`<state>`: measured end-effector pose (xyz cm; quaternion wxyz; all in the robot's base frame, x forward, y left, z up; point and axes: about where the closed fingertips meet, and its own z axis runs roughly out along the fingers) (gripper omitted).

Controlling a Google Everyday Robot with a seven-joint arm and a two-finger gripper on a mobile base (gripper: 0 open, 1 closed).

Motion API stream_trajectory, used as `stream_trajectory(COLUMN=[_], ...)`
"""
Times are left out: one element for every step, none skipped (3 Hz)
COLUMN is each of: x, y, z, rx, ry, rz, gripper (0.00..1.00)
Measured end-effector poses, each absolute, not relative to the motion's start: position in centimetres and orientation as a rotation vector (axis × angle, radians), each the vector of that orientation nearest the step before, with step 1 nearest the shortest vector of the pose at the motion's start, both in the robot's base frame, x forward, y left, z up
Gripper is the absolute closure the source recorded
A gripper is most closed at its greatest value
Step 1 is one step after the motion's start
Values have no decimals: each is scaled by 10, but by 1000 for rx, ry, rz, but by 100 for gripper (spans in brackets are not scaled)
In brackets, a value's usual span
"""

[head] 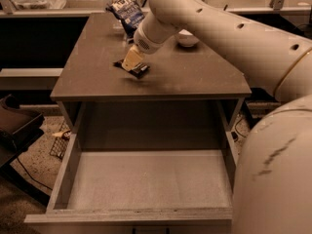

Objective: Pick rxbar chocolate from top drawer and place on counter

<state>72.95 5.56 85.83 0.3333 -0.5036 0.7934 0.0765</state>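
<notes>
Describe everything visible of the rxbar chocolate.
The rxbar chocolate is a small flat bar in a dark wrapper, roughly level, over the counter left of its middle. The open gripper is just above it, hiding its centre; only the two dark ends show. Whether it touches the counter cannot be told.

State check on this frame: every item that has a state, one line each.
top drawer: open, nothing visible inside
rxbar chocolate: out of the drawer, released, roughly level; whether it touches the counter cannot be told
gripper: open over the rxbar chocolate, above the counter's left-middle
counter: bears the chip bag and bowl; whether also the rxbar chocolate cannot be told
chip bag: at the counter's back, ungripped
bowl: on the counter, partly hidden by the arm
</notes>
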Motion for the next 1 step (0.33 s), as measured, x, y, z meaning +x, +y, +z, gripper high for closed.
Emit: stream_trajectory(x=[729], y=[56], z=[857], rx=[-1317], ry=[2072], rz=[201], gripper=[0])
